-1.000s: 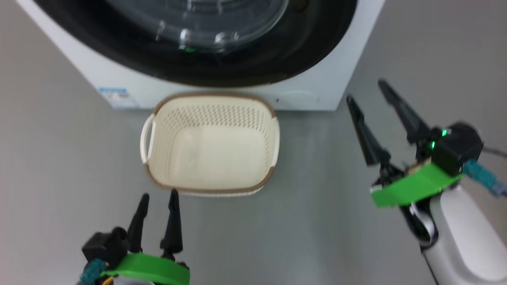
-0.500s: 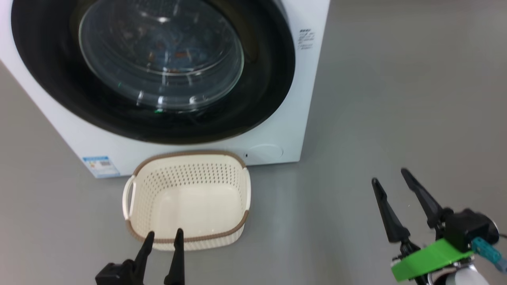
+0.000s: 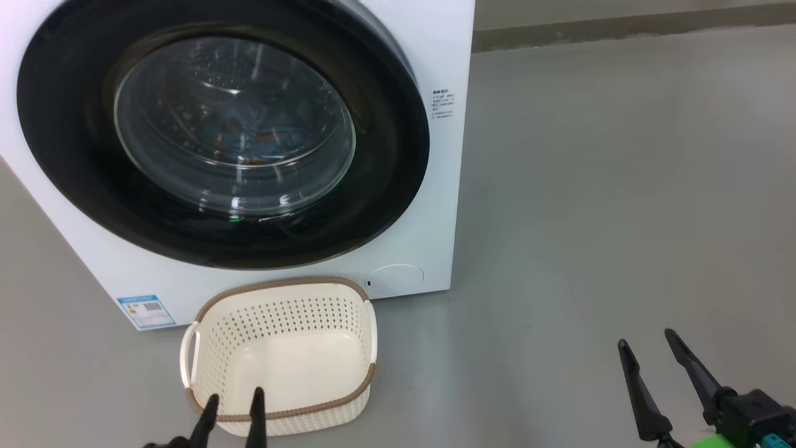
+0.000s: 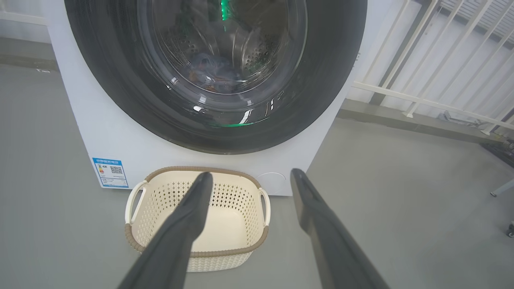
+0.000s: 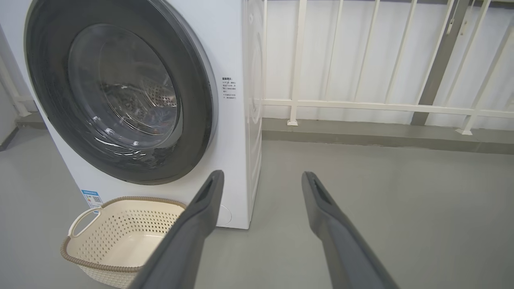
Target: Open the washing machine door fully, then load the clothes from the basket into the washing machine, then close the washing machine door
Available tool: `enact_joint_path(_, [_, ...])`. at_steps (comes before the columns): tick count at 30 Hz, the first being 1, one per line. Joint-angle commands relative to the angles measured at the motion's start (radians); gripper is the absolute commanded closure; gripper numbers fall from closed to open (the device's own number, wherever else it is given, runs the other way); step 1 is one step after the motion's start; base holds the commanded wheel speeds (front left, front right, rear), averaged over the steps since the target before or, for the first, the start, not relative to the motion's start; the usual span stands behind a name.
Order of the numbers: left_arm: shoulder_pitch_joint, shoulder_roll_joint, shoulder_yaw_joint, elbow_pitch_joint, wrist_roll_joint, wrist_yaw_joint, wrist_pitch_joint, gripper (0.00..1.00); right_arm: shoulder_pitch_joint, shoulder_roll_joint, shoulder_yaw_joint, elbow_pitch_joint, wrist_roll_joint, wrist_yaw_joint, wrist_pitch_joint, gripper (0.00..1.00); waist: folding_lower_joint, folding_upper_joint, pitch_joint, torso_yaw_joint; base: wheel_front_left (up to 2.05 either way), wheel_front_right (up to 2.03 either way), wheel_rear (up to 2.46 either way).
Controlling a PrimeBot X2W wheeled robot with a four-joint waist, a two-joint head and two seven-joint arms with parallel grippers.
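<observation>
The white washing machine point(image 3: 448, 50) point(image 4: 120, 132) point(image 5: 237, 48) stands ahead with its round black-rimmed door point(image 3: 385, 162) point(image 4: 321, 80) point(image 5: 200, 120) flat against the front. Behind the glass, light blue clothes point(image 3: 261, 134) point(image 4: 213, 72) lie in the steel drum. The cream basket point(image 3: 283, 286) point(image 4: 196, 170) point(image 5: 80, 257) sits on the floor against the machine, with nothing in it. My left gripper point(image 3: 230, 401) point(image 4: 249, 178) hangs open just before the basket's near rim. My right gripper point(image 3: 647, 345) point(image 5: 261, 178) stands open over bare floor, right of the machine.
A blue sticker point(image 3: 146, 311) marks the machine's lower left corner. Grey floor point(image 3: 609, 199) spreads to the right. A white railing point(image 5: 361, 104) on a low kerb runs behind the machine.
The head camera has tilted up, so more of the machine's front shows and both grippers sit lower in the picture. The grippers stay open.
</observation>
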Motion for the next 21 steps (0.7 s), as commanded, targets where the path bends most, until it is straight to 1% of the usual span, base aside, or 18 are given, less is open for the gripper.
enact_joint_path(1, [-0.014,0.009,0.043,-0.028,0.011,-0.001,-0.006,0.0,-0.006,-0.007,0.009,-0.022,-0.011,-0.006,-0.005,0.0,0.0,-0.0001,-0.008,-0.003,0.0,0.0,0.0])
enact_joint_path(6, [0.003,0.009,0.099,-0.037,0.018,0.016,-0.006,0.0,0.012,0.006,-0.003,-0.01,-0.026,-0.006,-0.005,0.0,0.0,-0.0001,-0.018,0.0,0.0,0.0,0.0])
enact_joint_path(9, [0.009,0.009,0.129,-0.037,0.026,0.015,-0.006,0.0,0.013,0.012,0.002,-0.004,-0.028,-0.006,-0.005,0.0,0.0,-0.0001,-0.022,0.005,0.0,0.0,0.0])
enact_joint_path(15, [0.01,0.009,0.155,-0.038,0.044,0.004,-0.006,0.0,0.007,0.018,0.013,-0.003,-0.027,-0.006,-0.005,0.0,0.0,-0.0001,-0.021,0.018,0.0,0.0,0.0])
enact_joint_path(21, [0.011,0.009,0.171,-0.047,0.048,0.015,-0.006,0.0,0.008,0.019,0.02,0.001,-0.025,-0.006,-0.005,0.0,0.0,-0.0001,-0.016,0.034,0.0,0.0,0.0])
